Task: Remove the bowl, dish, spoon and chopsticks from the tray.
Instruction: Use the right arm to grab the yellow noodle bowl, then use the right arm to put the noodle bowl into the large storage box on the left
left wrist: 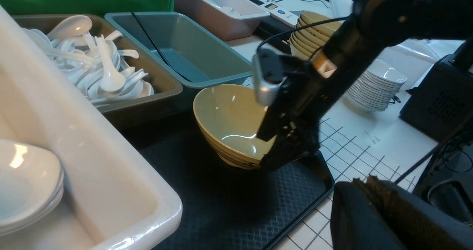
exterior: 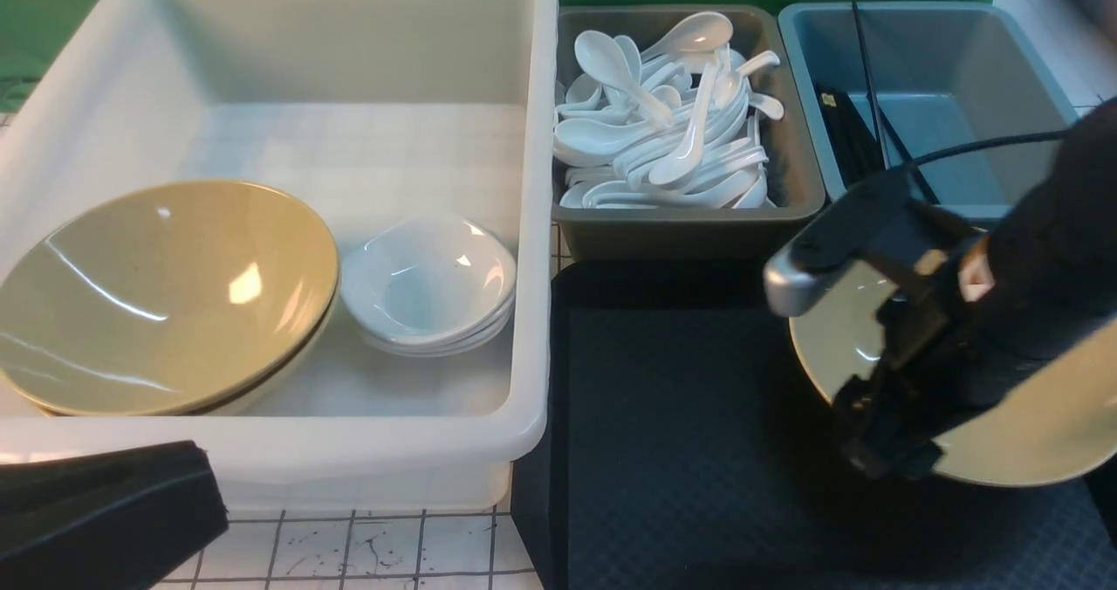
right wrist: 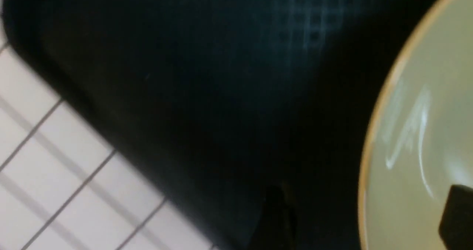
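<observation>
Left gripper [exterior: 205, 490], lower left of the frame, has its jaws closed together; beyond it, the dark tray [exterior: 663, 433] occupies the lower right. Right gripper [right wrist: 366, 218], its jaws spread wide, straddles the rim of the tan bowl [exterior: 1030, 424] over the tray at right. Farther off, white spoons [exterior: 689, 145] fill a bin at upper centre, and black chopsticks [exterior: 848, 132] stand in the blue-grey bin [exterior: 969, 119], upper right.

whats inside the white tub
Inside the white tub sit nested tan bowls and, beside them, a stack of white dishes. The tub floor around both stacks can be seen.
</observation>
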